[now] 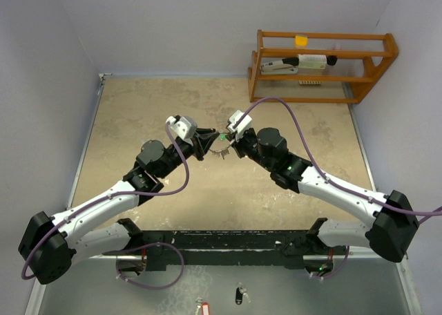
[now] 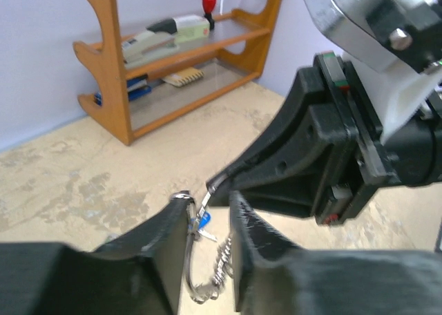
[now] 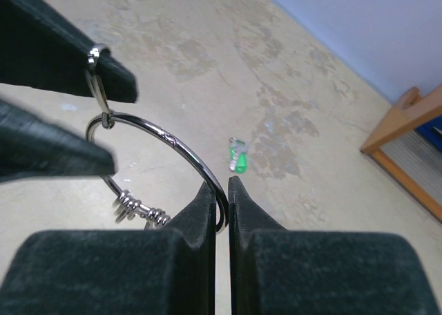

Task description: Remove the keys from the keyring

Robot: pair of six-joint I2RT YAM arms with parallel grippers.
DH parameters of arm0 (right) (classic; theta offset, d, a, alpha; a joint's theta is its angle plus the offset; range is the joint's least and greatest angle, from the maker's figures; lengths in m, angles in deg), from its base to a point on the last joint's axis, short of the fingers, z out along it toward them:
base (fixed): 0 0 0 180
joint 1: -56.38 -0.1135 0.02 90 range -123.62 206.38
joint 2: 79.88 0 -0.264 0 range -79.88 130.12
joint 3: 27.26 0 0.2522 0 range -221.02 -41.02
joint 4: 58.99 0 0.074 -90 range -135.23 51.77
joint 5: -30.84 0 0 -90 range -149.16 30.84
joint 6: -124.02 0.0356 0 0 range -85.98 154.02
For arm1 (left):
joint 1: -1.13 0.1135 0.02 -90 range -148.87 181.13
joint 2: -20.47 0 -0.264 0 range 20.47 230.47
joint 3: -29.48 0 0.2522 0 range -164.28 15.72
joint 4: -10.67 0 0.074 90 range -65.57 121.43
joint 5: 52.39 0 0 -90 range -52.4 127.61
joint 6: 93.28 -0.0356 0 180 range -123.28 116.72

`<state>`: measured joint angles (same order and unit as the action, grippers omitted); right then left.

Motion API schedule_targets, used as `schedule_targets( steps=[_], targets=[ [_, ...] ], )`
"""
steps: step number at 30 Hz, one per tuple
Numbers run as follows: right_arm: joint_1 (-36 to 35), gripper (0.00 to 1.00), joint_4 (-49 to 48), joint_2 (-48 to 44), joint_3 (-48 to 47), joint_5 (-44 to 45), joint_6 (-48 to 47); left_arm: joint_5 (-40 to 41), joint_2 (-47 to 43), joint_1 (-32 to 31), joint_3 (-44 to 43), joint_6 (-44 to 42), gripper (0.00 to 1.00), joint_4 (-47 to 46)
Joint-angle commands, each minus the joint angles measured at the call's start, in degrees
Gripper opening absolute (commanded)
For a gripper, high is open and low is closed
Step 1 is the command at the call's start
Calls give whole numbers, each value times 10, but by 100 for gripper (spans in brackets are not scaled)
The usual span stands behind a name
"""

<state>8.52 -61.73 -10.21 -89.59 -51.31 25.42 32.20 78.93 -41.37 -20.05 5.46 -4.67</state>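
Note:
The keyring (image 3: 173, 139) is a large silver wire ring with small coiled rings, held off the table between both arms. My right gripper (image 3: 221, 184) is shut on the big ring's rim. My left gripper (image 2: 209, 203) stands open with the keyring (image 2: 197, 260) hanging between its fingers, a small ring resting at one fingertip (image 2: 181, 199). A blue-headed key (image 2: 202, 220) lies on the table. A green-headed key (image 3: 237, 156) lies loose on the table below. From above, the keyring (image 1: 219, 151) spans the two gripper tips.
A wooden rack (image 1: 324, 66) with a stapler and small items stands at the back right. A black-tagged key (image 1: 239, 294) and a red-tagged key (image 1: 201, 308) lie below the table's near edge. Walls close the left, back and right sides.

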Motion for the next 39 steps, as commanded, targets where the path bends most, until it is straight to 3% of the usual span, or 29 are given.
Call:
schedule_targets(
  steps=[1, 4, 9, 18, 25, 29, 39],
  targets=[
    [9, 0, -37, -18, -28, 102, -47, -8, -20, 3, -7, -9, 44, 90],
    [12, 0, -43, -19, -46, 137, -81, 15, -39, 3, 10, -10, 47, 115],
    [38, 0, -37, -16, -66, 167, -99, 46, -86, 2, 41, -2, 40, 116],
    [45, 0, 27, -2, -109, 139, -44, 193, -86, 3, 36, 15, 37, 134],
    [41, 0, 122, 71, -186, 42, 30, 444, -124, 3, 58, 75, 37, 141],
    [25, 0, 165, 138, -227, -3, 63, 535, -141, 3, 57, 109, 38, 173],
    [13, 0, 206, 297, -310, -118, 107, 613, -180, 3, 66, 143, 39, 204]
  ],
)
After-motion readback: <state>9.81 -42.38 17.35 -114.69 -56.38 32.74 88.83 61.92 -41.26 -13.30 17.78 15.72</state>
